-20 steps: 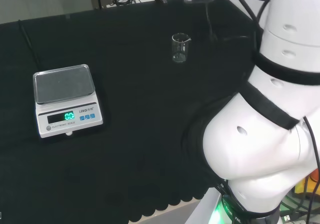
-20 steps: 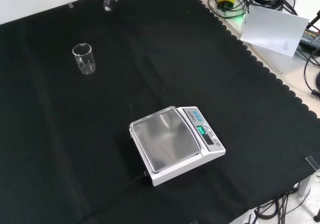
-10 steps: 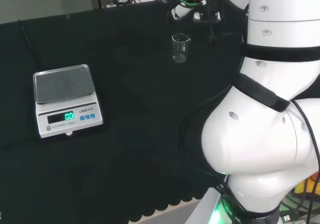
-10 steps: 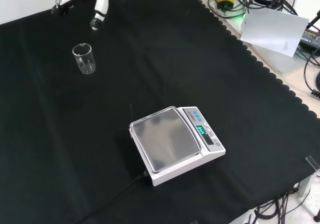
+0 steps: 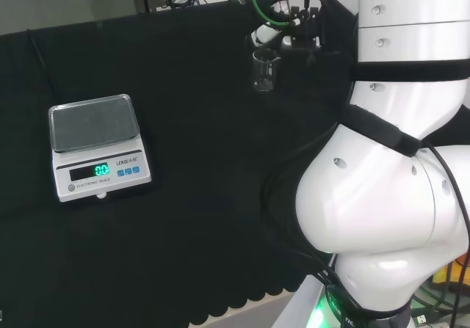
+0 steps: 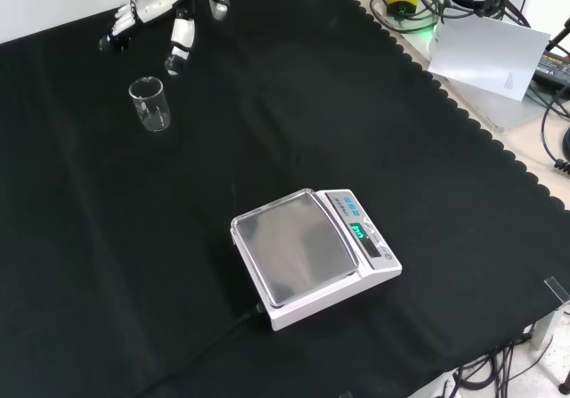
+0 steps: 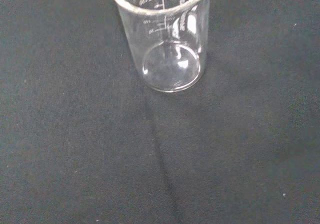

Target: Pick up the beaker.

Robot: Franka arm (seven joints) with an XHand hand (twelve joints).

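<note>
A small clear glass beaker (image 6: pixel 150 103) stands upright and empty on the black cloth, at the far left in the front view. In the head view the beaker (image 5: pixel 265 70) is at the back, right of middle. The wrist view has the beaker (image 7: pixel 165 38) close, with printed marks on its wall and a pouring lip. The black and white hand (image 6: pixel 165 11) hangs just above and behind the beaker in the front view, its fingers (image 6: pixel 179 44) straight and spread, touching nothing. In the head view the hand (image 5: pixel 283 31) is just right of and above the beaker's rim.
A white digital scale (image 6: pixel 313 254) with a lit green display sits near the cloth's middle in the front view, at the left as the scale (image 5: pixel 95 146) in the head view. The arm's big white links (image 5: pixel 396 159) stand at the right of the head view.
The hand has come down and moved toward the beaker, from the cloth's far edge to just beside its rim. The beaker and the scale have not moved.
</note>
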